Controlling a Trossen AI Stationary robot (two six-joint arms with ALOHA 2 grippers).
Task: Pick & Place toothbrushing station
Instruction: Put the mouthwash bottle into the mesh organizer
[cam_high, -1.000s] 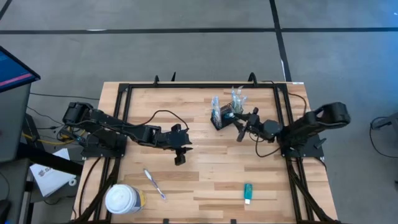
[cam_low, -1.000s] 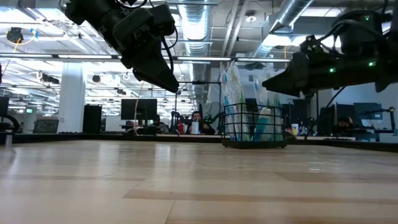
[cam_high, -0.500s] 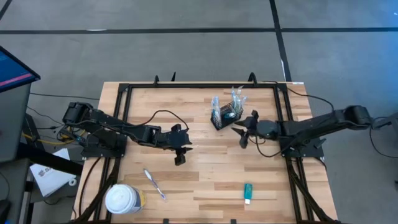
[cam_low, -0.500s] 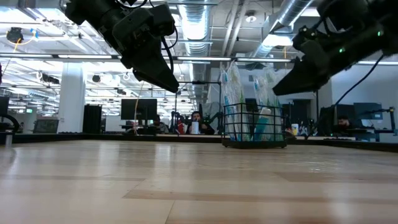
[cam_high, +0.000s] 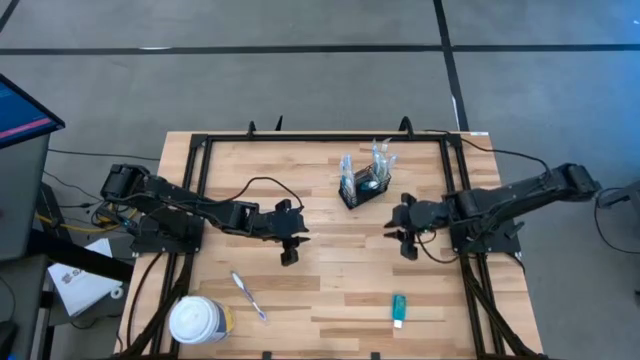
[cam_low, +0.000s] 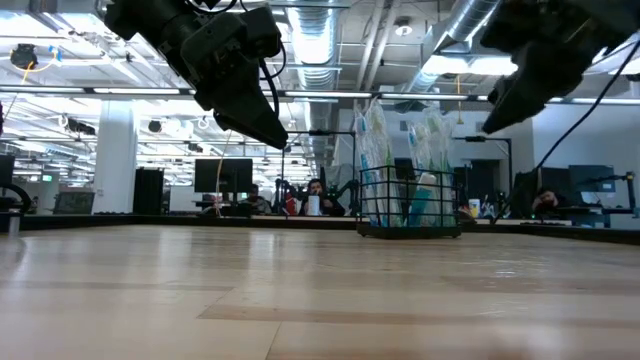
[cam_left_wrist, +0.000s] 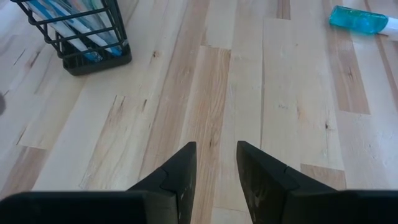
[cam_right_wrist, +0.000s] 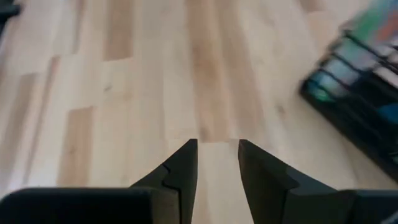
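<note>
Upright on the far half of the wooden table (cam_high: 330, 280), a little right of its middle, stood the black wire-mesh caddy (cam_high: 361, 188), with slim toothbrushes (cam_low: 372, 140) rising out of its top. From table height a teal-tipped item showed through the mesh beside the brush handles. Nothing touched the caddy.

Nearer the front edge, well apart from it, a small teal tube (cam_high: 398, 309) lay flat on the boards on the right side. One more toothbrush (cam_high: 248, 296) lay loose on the left front part of the table, just beside a large white-lidded round tub (cam_high: 198, 320) at the front left corner.

The right gripper (cam_high: 408, 246) hung above bare wood, near the caddy on its front right side but clear of it. Its wrist camera showed the two dark fingers (cam_right_wrist: 180, 168) apart with a narrow gap, nothing between them, and the caddy blurred off to one side.

The left gripper (cam_high: 289, 255) hovered over the middle of the table, well apart from the caddy and to its left. Its fingers (cam_left_wrist: 179, 177) likewise stood slightly spread and empty, pointing across the boards toward the caddy and the teal tube.

Beyond the table, the level camera took in a room with monitors and a seated person (cam_low: 316, 195) far behind.
</note>
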